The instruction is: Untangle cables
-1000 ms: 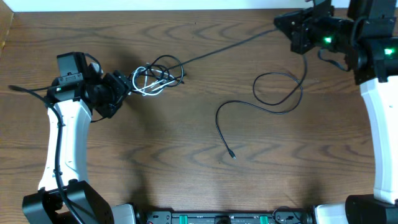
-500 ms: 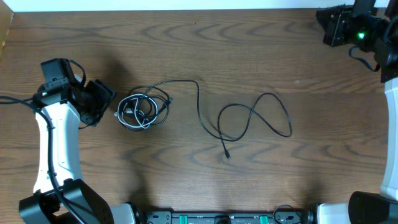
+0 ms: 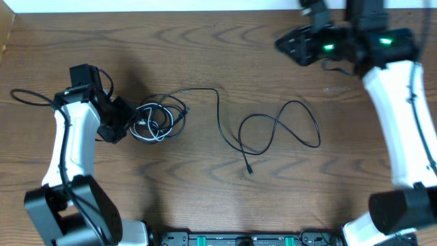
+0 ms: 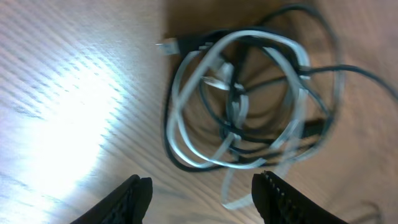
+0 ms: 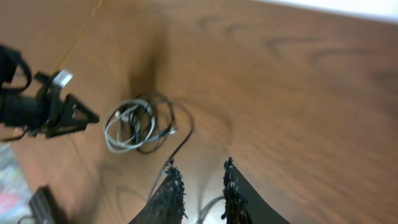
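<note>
Overhead: wooden brown table [image 3: 171, 198], two arms in frame.

- The coiled bundle of thin black and white cables [image 3: 158, 121] lies left of centre, nearer the left edge than the right, about midway between the far and near edges.
- The left gripper [image 3: 134, 121] sits at the bundle's left rim, on the left-edge side. I cannot tell from above whether it touches.
- Left wrist view: the left gripper [image 4: 202, 193] has its jaws spread wide and holds nothing. The bundle [image 4: 233, 109] lies ahead of the fingertips.
- A single loose thin black cable [image 3: 218, 113] leaves the bundle's far side, drops toward the near edge, then loops across table centre. Its small plug end [image 3: 250, 171] points at the near edge.
- The right gripper [image 3: 285, 45] is near the far edge, right of centre, well apart from the cables.
- Right wrist view: the right gripper [image 5: 199, 199] has its jaws parted a little and grips nothing.
- Bare wood runs along the near edge.
</note>
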`<state>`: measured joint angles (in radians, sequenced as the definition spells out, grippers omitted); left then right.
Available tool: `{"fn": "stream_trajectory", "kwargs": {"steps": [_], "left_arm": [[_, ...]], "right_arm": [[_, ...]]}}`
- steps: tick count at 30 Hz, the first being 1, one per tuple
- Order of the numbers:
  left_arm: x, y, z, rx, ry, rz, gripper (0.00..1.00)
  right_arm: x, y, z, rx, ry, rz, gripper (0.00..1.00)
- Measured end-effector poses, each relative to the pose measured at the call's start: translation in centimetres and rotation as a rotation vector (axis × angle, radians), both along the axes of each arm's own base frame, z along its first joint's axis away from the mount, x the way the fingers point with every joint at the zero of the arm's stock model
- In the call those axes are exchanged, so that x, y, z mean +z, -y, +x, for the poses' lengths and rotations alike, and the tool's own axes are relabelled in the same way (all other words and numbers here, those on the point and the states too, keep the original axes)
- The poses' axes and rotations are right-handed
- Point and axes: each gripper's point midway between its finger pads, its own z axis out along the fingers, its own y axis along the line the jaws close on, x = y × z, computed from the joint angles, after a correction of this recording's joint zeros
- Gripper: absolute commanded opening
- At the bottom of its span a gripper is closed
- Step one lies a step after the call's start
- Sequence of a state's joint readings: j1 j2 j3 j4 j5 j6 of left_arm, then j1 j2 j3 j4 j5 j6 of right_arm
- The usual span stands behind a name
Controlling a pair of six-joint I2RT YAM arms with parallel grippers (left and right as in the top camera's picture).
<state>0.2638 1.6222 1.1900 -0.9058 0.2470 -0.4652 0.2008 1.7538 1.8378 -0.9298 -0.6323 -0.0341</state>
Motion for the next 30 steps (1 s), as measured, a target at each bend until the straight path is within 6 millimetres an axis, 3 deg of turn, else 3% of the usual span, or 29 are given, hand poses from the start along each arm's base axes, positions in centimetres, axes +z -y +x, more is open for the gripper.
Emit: {"fn": "stream_trajectory", "kwargs": {"steps": [7, 15, 22, 24, 30], "left_arm": [[-3.2, -0.4, 0.0, 0.000, -0.089, 0.002, 0.58], [-3.2, -0.4, 1.0, -0.029, -0.045, 0.001, 0.57], [-4.2, 0.6, 0.8, -0.068, -0.043, 0.003, 0.56], [-4.9, 1.2, 0.6, -0.087, -0.047, 0.004, 0.52], [-6.0, 2.4, 0.1, -0.119, -0.053, 0.003, 0.50]], "right_arm": [[-6.5, -7.3, -1.2, 0.159, -0.134, -0.037, 0.20], [-12.0, -13.0, -3.0, 0.282, -0.211, -0.074, 0.18], [-13.8, -15.7, -4.2, 0.340, -0.218, -0.084, 0.19], [-14.0, -16.4, -4.5, 0.355, -0.212, -0.084, 0.18], [-15.0, -17.5, -5.3, 0.375, -0.218, -0.109, 0.17]]}}
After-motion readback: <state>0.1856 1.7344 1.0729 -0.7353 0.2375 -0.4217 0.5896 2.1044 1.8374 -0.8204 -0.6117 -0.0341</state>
